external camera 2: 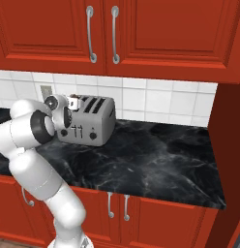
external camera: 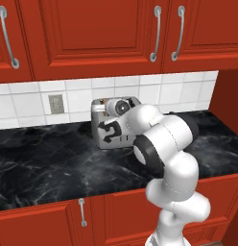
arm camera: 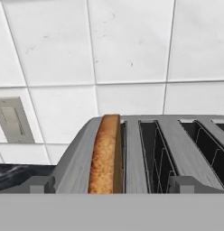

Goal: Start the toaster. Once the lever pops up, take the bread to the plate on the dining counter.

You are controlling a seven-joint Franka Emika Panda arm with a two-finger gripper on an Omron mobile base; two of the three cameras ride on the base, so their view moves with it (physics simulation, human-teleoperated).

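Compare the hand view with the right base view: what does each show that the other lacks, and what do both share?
Hand view alone: the bread standing in the toaster's leftmost slot, close up.

Right base view alone: the toaster's front with its two knobs and sliders, the counter, the red cupboards above and the arm.

Both: the toaster with its open slots, the white tiled wall and the wall socket.

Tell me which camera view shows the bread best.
The hand view: the bread stands on edge in the toaster's leftmost slot, its brown crust and crumb plain, close up. In the left base view the arm covers much of the toaster and only a bit of the bread is discernible. In the right base view the toaster shows its slots, but the slice is too small to tell.
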